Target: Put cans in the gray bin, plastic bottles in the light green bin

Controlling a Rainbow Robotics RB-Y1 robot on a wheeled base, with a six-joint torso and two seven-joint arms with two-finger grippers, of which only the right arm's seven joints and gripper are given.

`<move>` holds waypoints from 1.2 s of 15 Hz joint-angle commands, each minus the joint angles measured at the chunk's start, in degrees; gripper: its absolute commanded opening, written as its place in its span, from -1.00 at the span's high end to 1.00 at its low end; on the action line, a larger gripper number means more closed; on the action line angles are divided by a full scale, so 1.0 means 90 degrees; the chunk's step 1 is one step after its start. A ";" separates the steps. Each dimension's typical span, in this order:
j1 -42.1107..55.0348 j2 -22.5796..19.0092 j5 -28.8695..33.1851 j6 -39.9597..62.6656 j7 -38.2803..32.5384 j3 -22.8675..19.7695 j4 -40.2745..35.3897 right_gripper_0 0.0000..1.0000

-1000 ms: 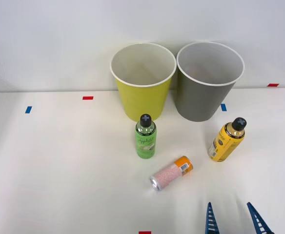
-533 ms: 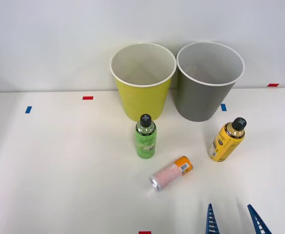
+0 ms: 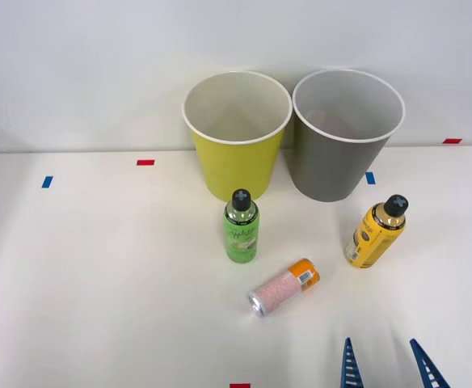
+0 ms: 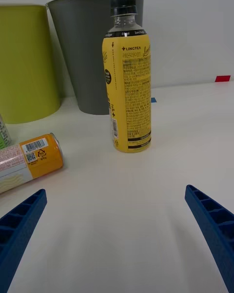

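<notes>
A pale pink can [image 3: 283,288] with an orange end lies on its side at the table's middle; the wrist view catches its orange end [image 4: 29,160]. A green plastic bottle [image 3: 241,227] with a black cap stands upright in front of the light green bin [image 3: 237,133]. The yellow-orange plastic bottle [image 3: 376,232] stands upright to the right, before the gray bin [image 3: 343,133], and rises straight ahead in the wrist view [image 4: 126,78]. My right gripper [image 3: 385,365] hovers open near the table's front edge, short of the yellow bottle, with nothing between its blue fingers [image 4: 213,229].
Both bins stand side by side at the table's back against a white wall, as the wrist view shows for the gray bin [image 4: 87,53] and the light green bin [image 4: 24,63]. Red [image 3: 145,162] and blue [image 3: 47,182] tape marks dot the white tabletop.
My right gripper has held still near the view's bottom edge over the last second. The bottles, can and bins have not moved.
</notes>
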 commanded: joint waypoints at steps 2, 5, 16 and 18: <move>0.0000 0.0000 -0.0001 0.0000 0.0000 0.0000 0.0000 -0.97; 0.0000 0.0000 -0.0001 0.0000 0.0000 0.0000 0.0000 -0.97; 0.0000 0.0000 -0.0001 0.0000 0.0000 0.0000 0.0000 -0.97; 0.0000 0.0000 -0.0001 0.0000 0.0000 0.0000 0.0000 -0.97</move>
